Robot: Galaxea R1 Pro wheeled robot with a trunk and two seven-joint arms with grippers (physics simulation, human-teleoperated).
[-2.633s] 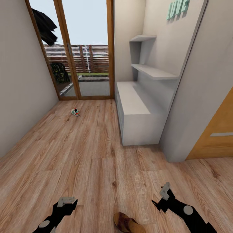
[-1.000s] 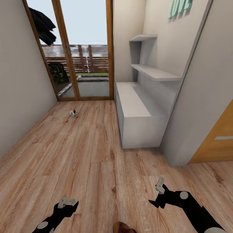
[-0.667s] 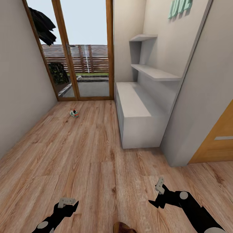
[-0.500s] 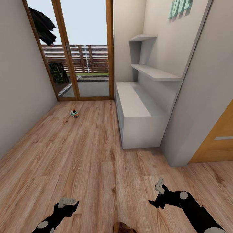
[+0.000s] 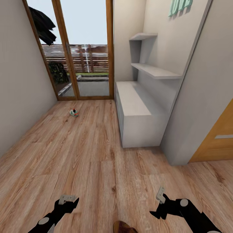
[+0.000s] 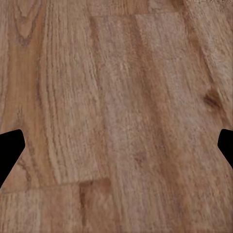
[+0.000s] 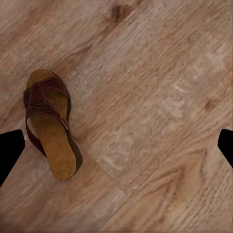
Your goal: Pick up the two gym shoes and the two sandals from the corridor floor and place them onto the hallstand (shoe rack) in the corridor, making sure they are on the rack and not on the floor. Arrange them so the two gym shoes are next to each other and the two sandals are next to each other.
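One sandal [image 5: 124, 227] is lying flat on the corridor floor [image 5: 90, 155] at the robot's feet, between the two grippers and a little nearer the right one: the left gripper [image 5: 67, 200] is hanging over bare planks with its fingers spread wide and nothing between them, and the right gripper [image 5: 158, 202] is hovering equally wide and empty, with the sandal [image 7: 50, 126] off to one side of its fingers and its long axis running roughly across their opening line. It is showing dark-brown patterned straps over a tan footbed, sole down, while one gym shoe [image 5: 73, 113] is sitting far off near the glass door [image 5: 85, 48], well apart from the white hallstand [image 5: 139, 111], whose visible top is carrying no shoes
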